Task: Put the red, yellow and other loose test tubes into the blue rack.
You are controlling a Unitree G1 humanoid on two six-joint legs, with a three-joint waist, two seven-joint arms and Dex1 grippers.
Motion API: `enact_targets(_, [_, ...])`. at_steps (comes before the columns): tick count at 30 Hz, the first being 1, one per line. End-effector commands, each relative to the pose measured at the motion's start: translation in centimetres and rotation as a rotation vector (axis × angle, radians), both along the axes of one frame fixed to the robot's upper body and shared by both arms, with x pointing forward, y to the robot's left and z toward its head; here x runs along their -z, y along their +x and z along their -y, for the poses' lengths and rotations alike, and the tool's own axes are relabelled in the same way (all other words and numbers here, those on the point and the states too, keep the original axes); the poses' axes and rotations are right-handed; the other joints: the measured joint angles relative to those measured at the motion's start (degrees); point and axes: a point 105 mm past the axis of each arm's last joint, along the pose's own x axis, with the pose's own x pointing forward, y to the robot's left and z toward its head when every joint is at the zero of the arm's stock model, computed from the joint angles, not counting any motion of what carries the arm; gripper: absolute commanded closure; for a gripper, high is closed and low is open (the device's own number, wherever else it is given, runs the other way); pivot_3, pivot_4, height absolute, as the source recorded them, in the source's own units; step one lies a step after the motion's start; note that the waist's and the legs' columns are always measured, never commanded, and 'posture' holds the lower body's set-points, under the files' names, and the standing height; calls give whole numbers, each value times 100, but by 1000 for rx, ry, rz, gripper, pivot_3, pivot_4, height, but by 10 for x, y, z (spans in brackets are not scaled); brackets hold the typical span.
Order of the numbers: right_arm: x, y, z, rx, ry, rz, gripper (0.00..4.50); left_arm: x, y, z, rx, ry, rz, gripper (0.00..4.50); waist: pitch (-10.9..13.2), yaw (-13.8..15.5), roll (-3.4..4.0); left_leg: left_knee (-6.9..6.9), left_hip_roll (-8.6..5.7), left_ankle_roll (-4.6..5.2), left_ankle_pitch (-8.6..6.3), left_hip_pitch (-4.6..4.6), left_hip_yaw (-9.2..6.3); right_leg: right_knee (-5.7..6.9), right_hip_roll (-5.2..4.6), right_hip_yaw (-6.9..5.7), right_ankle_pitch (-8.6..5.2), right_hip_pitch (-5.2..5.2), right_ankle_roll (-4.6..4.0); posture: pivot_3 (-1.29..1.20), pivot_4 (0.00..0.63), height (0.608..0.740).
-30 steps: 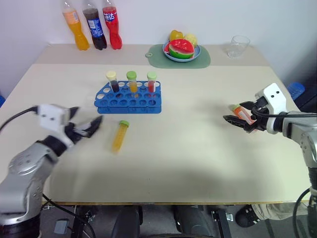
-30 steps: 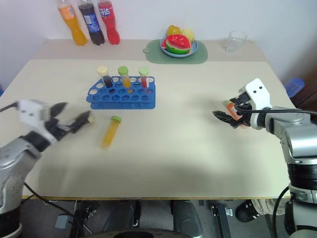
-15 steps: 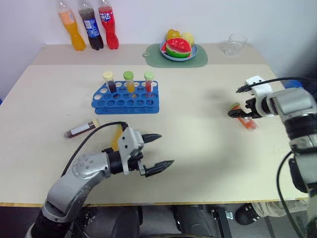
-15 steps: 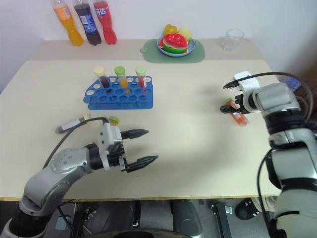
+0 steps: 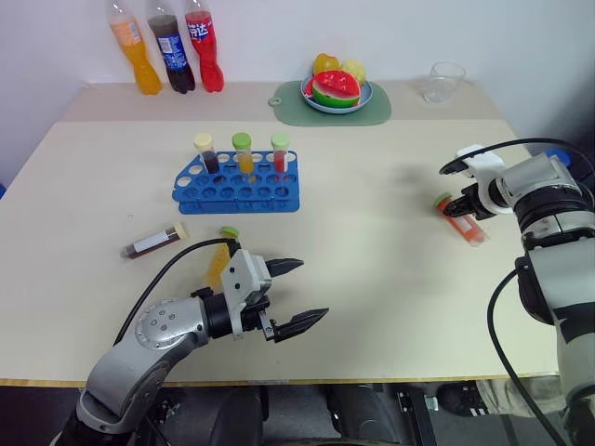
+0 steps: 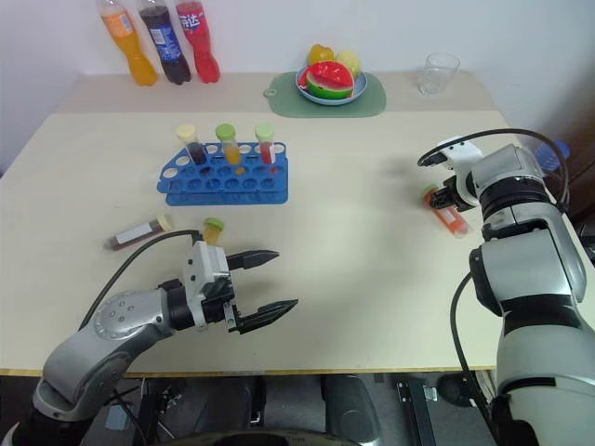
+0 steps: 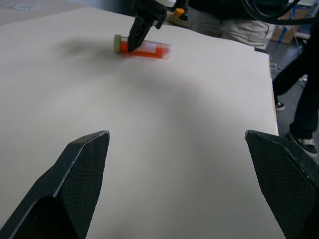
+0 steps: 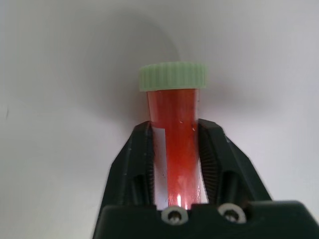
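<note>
Right gripper clamped on the red tube lying at the table's right. Left gripper wide open, empty, near edge. Yellow tube and brown tube lie near the blue rack.

Three loose test tubes lie on the table: a red one, a yellow one and a brown one. One blue rack holds three upright tubes. Behind it stand three soda bottles and one clear cup.

Left gripper agape, right gripper clamped.
</note>
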Motion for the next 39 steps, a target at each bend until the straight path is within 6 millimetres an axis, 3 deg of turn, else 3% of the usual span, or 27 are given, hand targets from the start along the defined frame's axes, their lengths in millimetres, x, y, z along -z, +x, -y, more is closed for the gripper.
enact_targets(1, [-21, 11, -16, -106, 11, 77, 3794, -12, -1, -2, -18, -18, 72, 0, 1, -8, 3, 0, 0, 0, 0, 0, 0, 0, 0, 0, 0, 0, 0, 0, 150, 734])
enact_targets(4, [-59, 22, -73, -449, 142, 346, 3794, -13, 14, -26, -153, -47, 68, 0, 8, -53, 13, -1, 1, 0, 0, 0, 0, 1, 0, 0, 0, -1, 0, 0, 150, 734])
enact_targets(6, [-89, 3, -122, -661, 317, 515, 3794, -17, 30, -53, -306, -70, 95, 0, 17, -84, 27, -5, 4, 1, -1, -1, -6, 5, 4, -1, 0, -3, 1, 0, 150, 734])
enact_targets(8, [-106, -18, -153, -779, 447, 636, 3794, -20, 40, -74, -411, -73, 123, 0, 20, -105, 32, -3, 7, 1, -1, -1, -17, 13, 10, -6, 0, -3, 1, 0, 150, 734])
enact_targets(11, [-128, -44, -200, -772, 793, 809, 3794, -26, 56, -110, -594, -50, 210, 0, 19, -124, 31, 1, 9, 1, 0, -2, -23, 17, 10, -11, 0, -3, 0, 0, 150, 734])
enact_targets(13, [-116, -45, -234, -665, 938, 893, 3794, -32, 65, -129, -686, -62, 259, 0, 11, -125, 20, 3, 8, 0, 0, -2, -23, 21, 9, -11, 0, -2, 1, 0, 150, 734])
enact_targets(18, [-90, -43, -294, -572, 977, 1009, 3794, -24, 68, -142, -725, -36, 262, 0, 13, -114, 23, 4, -2, -5, 2, -11, -18, 18, -7, -12, 1, -9, 1, 0, 150, 734])
enact_targets(21, [-79, -29, -308, -508, 956, 1057, 3794, -15, 65, -148, -726, 7, 257, 0, 12, -125, 21, 5, -7, -8, 4, -18, -14, 13, -15, -12, 2, -14, 2, 0, 150, 734])
enact_targets(28, [-63, -1, -313, -396, 885, 1114, 3794, -5, 49, -147, -680, 10, 187, 0, 13, -158, 22, 0, 1, -13, 7, -16, -18, 17, -6, -16, 1, -18, 1, 0, 150, 734])
enact_targets(39, [-44, -1, -330, -472, 879, 1053, 3794, -1, 41, -140, -650, 11, 148, 0, 14, -273, 23, -2, 5, -13, 7, -11, -20, 25, -4, -15, 2, -18, 0, 0, 150, 734])
